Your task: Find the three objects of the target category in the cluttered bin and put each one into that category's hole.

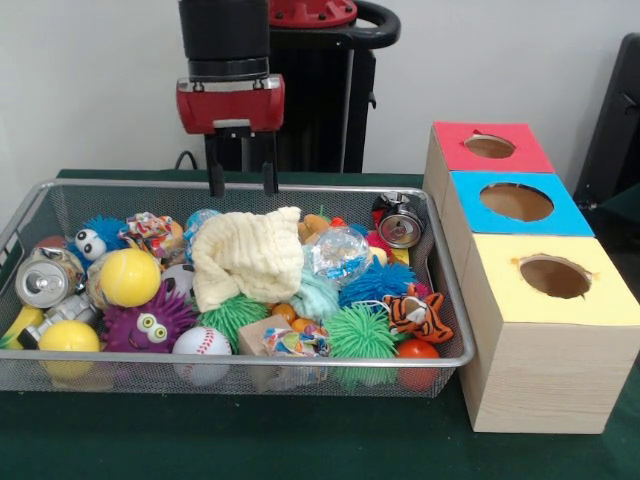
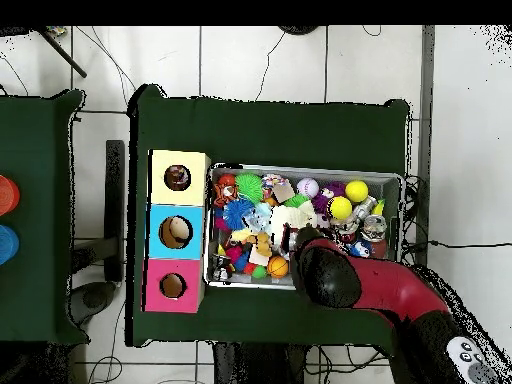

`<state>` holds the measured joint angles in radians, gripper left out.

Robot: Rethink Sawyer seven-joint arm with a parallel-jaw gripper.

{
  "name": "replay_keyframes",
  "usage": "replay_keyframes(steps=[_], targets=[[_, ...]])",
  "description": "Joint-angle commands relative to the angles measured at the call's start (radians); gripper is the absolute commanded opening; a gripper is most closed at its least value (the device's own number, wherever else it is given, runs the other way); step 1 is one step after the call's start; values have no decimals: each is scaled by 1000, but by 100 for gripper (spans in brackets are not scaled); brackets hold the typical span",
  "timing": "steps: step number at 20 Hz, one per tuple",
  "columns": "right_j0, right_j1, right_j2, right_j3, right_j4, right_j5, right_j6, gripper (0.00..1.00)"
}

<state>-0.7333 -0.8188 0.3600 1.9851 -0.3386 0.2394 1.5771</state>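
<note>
- The gripper [image 1: 242,178] hangs open and empty above the far side of the bin [image 1: 455,305].
- A cream cloth [image 1: 248,257] lies just below it.

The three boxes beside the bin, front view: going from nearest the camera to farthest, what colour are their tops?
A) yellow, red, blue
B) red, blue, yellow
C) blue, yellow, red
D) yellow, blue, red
D: the yellow box sits nearest the camera, the blue box is behind it, and the red box is farthest back, all to the right of the bin.
</note>
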Motion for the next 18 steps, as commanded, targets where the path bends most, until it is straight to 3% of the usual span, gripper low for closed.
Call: replay_keyframes(steps=[1, 8, 14, 18], targets=[[48, -6, -151, 85, -35, -121, 219, 100], [121, -17, -293, 52, 19, -154, 238, 100], [93, -49, -255, 70, 64, -205, 244, 100], [102, -31, -266, 61, 74, -220, 243, 100]])
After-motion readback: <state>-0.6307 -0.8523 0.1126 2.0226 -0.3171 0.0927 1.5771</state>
